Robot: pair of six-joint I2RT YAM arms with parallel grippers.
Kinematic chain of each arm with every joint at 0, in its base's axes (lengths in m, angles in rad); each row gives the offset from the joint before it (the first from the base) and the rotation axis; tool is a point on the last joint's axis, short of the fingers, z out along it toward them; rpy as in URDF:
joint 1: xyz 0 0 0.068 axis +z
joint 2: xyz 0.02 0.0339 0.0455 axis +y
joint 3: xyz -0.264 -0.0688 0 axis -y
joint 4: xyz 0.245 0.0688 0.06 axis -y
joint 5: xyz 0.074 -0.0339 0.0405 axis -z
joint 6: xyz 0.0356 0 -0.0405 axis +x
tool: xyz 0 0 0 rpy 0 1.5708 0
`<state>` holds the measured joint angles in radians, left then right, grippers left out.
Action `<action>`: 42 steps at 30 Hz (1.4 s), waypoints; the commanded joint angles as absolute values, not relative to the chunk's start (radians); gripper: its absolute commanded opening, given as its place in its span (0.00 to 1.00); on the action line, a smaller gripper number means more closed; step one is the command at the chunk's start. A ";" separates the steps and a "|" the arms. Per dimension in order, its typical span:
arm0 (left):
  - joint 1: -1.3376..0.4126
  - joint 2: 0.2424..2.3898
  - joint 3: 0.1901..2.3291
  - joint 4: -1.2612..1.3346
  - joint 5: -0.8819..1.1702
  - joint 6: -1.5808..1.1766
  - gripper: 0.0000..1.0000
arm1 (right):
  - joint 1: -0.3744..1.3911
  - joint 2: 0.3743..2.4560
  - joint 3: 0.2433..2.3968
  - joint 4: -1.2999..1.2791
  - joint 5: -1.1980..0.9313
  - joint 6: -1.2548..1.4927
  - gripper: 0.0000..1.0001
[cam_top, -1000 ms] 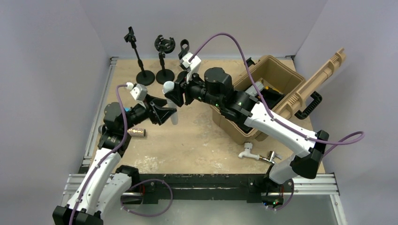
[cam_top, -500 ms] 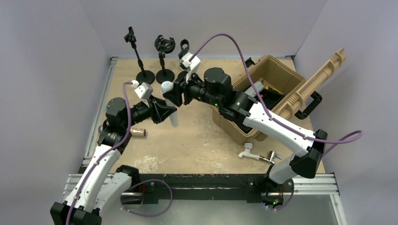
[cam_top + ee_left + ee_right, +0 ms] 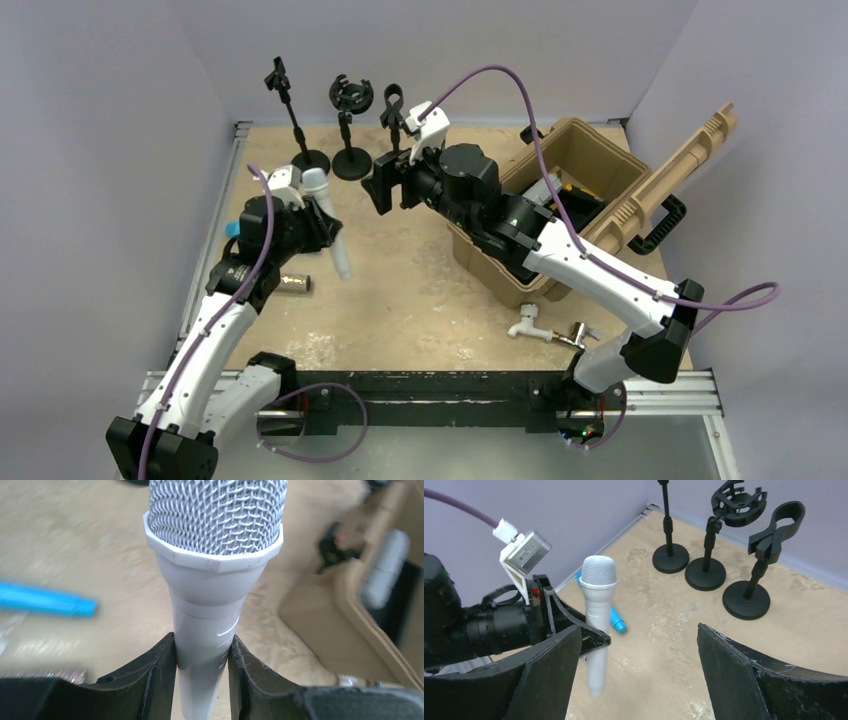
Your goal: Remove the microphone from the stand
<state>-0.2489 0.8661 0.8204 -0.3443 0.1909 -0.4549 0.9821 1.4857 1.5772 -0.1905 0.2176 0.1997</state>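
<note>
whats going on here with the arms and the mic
The left gripper grips the white microphone by its handle, head up, clear of the three black stands at the back. The right gripper is open and empty, facing the microphone. The microphone is off its stand.

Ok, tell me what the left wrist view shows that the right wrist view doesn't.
Only the left wrist view: the tan case at the right, and a close-up of the left gripper pinching the microphone below its mesh head. Only the right wrist view: three black stands with empty holders, and the right gripper open, holding nothing. Both: the white microphone in the left gripper and the blue microphone lying on the table.
</note>
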 commanded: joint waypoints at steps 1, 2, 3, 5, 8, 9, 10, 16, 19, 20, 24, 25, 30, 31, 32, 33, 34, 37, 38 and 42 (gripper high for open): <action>-0.227 0.840 0.849 -0.619 -0.278 -0.681 0.00 | 0.983 1.422 1.596 -0.154 0.287 0.184 0.83; -0.216 0.828 0.840 -0.642 -0.328 -0.712 0.00 | 0.983 1.422 1.592 -0.153 0.286 0.187 0.83; -0.200 0.818 0.836 -0.676 -0.368 -0.758 0.00 | 0.983 1.422 1.588 -0.154 0.283 0.186 0.83; -0.140 0.817 0.837 -0.776 -0.422 -0.851 0.00 | 0.983 1.423 1.582 -0.154 0.281 0.187 0.82; 0.004 0.863 0.867 -0.933 -0.438 -0.976 0.00 | 0.983 1.417 1.575 -0.151 0.280 0.189 0.82; 0.054 0.878 0.874 -0.977 -0.441 -1.006 0.00 | 0.983 1.417 1.572 -0.148 0.279 0.189 0.82; 0.093 0.892 0.876 -1.011 -0.448 -1.033 0.00 | 0.983 1.415 1.571 -0.149 0.280 0.189 0.82; 0.238 0.896 0.827 -1.121 -0.543 -1.191 0.00 | 0.983 1.406 1.564 -0.141 0.273 0.189 0.82; 0.282 0.890 0.800 -1.097 -0.520 -1.210 0.00 | 0.983 1.400 1.557 -0.136 0.268 0.187 0.81; 0.295 0.897 0.796 -1.097 -0.503 -1.225 0.00 | 0.984 1.398 1.556 -0.133 0.265 0.186 0.81; 0.333 0.949 0.770 -1.091 -0.456 -1.283 0.00 | 0.983 1.395 1.557 -0.123 0.259 0.186 0.81; 0.344 0.963 0.761 -1.092 -0.448 -1.299 0.00 | 0.983 1.393 1.556 -0.122 0.259 0.186 0.81; 0.384 0.981 0.706 -1.049 -0.438 -1.319 0.00 | 0.983 1.380 1.542 -0.111 0.264 0.181 0.81; 0.389 0.984 0.695 -1.039 -0.435 -1.321 0.00 | 0.984 1.378 1.539 -0.108 0.264 0.180 0.81; 0.396 0.988 0.685 -1.034 -0.432 -1.323 0.00 | 0.983 1.378 1.536 -0.104 0.264 0.180 0.81; 0.402 0.992 0.674 -1.023 -0.422 -1.323 0.01 | 0.984 1.376 1.535 -0.103 0.264 0.178 0.81; 0.410 0.999 0.665 -1.016 -0.416 -1.321 0.02 | 0.983 1.376 1.532 -0.100 0.264 0.177 0.81; 0.441 1.024 0.646 -0.989 -0.377 -1.316 0.05 | 0.983 1.379 1.529 -0.094 0.264 0.174 0.81; 0.450 1.034 0.641 -0.976 -0.367 -1.310 0.06 | 0.984 1.379 1.530 -0.092 0.264 0.173 0.81; 0.479 1.073 0.631 -0.929 -0.333 -1.301 0.09 | 0.983 1.378 1.524 -0.083 0.263 0.171 0.81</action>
<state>0.4492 1.0462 0.6399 -1.0046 -0.3733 -1.2980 0.9817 1.4113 1.5307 -0.1406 0.2527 0.1894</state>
